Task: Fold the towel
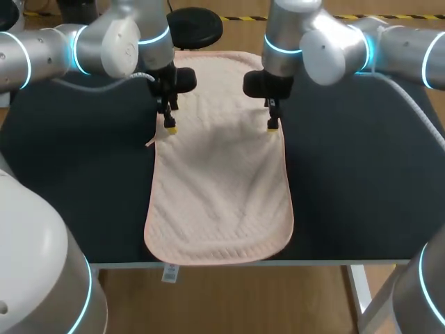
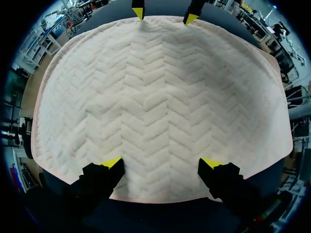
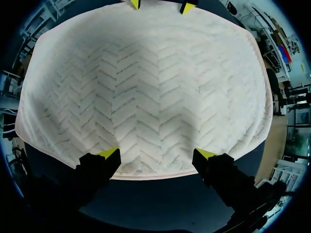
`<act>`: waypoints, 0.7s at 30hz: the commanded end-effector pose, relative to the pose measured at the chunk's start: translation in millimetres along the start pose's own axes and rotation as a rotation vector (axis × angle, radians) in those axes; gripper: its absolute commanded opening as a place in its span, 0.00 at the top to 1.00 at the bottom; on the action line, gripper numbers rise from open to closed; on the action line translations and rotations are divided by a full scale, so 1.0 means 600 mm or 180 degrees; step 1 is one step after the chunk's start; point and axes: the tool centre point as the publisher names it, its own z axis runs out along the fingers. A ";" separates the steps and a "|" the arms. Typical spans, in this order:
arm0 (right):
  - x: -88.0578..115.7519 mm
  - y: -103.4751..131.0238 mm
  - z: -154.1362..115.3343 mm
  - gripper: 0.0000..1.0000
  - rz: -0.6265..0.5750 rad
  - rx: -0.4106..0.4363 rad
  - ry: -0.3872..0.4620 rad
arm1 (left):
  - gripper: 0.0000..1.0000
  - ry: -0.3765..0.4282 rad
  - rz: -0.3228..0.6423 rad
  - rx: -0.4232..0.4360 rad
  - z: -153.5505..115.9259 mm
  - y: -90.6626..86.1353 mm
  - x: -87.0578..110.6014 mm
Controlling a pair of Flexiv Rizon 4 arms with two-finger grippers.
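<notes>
Head view first: how far along are we with the towel [image 1: 221, 188]?

Hardly begun, we'd judge. It lies spread flat on the table [image 1: 76, 181], its long way running from the far side to the near edge, with no fold in it yet. All the folding is left.

And our grippers?

Our left gripper [image 1: 170, 127] hangs at the towel's left long edge and our right gripper [image 1: 273, 126] at its right long edge, opposite each other over the far half. In both wrist views our fingers stand wide apart, yellow tips over the cloth just inside its border, holding nothing. We read this as lining up to take the two edges.

Are the tips touching the cloth?

We cannot tell. They look very close, but no view shows a gap or a dent.

Anything else hidden?

Our arms cover the far corners in the head view, so we can't see how that end lies. At the near end a small label [image 1: 170, 273] hangs below the table edge, too small to make out.
</notes>
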 end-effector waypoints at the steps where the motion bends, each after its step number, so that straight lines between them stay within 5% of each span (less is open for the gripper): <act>1: -0.010 0.003 0.010 0.00 0.0011 -0.0004 0.0046 | 0.00 0.0015 -0.0014 -0.0020 0.005 0.000 -0.002; 9: -0.006 0.004 0.020 0.00 0.0008 0.0012 0.0096 | 0.00 0.0035 -0.0071 -0.0058 0.014 0.001 -0.002; 10: -0.006 0.003 0.020 0.33 0.0008 0.0018 0.0094 | 0.01 0.0032 -0.0114 -0.0088 0.017 0.002 -0.001; 11: -0.006 0.003 0.020 0.60 0.0009 0.0023 0.0093 | 0.41 0.0036 -0.0143 -0.0117 0.019 0.002 -0.002; 13: -0.005 0.001 0.019 0.88 0.0011 0.0033 0.0087 | 0.74 0.0043 -0.0150 -0.0136 0.024 0.001 -0.002; 14: -0.004 0.001 0.019 1.00 0.0011 0.0036 0.0083 | 1.00 0.0050 -0.0159 -0.0143 0.026 0.001 -0.002; 21: 0.001 -0.006 0.013 1.00 -0.0009 0.0051 0.0051 | 1.00 0.0046 -0.0178 -0.0070 0.030 0.000 -0.002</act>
